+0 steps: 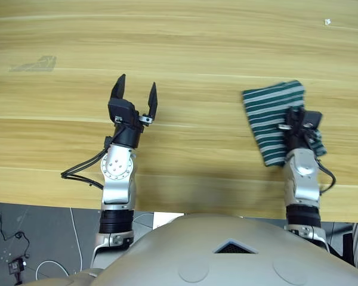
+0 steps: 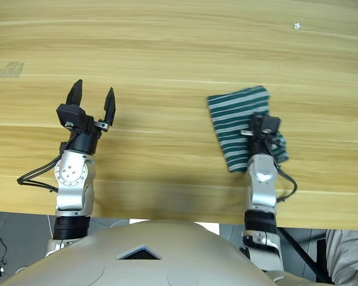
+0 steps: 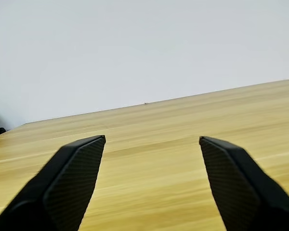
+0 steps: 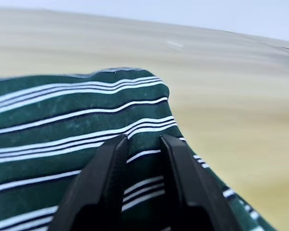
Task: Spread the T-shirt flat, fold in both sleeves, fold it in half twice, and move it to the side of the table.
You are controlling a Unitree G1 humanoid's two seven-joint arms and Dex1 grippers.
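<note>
T-shirt (image 1: 273,122): dark green, thin white stripes in groups, darker lines alongside. Table (image 1: 197,47): light wood grain, pale plank seams, with a grey smudge (image 1: 34,64) at far left and a white speck (image 1: 327,22) at far right. Left gripper (image 1: 137,83) and right gripper (image 4: 142,138): black fingers, fine weave pattern on the left's. Wrist links (image 1: 118,173) silver, arm cables (image 1: 80,170) black. Floor (image 1: 24,238) dark grey, white cable (image 1: 48,265) on it. Wall (image 3: 135,48) off-white.

A folded green-and-white striped T-shirt (image 1: 273,122) is being held on the pale wooden table (image 1: 197,47) by the black right gripper (image 1: 295,114). Well apart, the black left gripper (image 1: 137,89) is being held with fingers spread.
</note>
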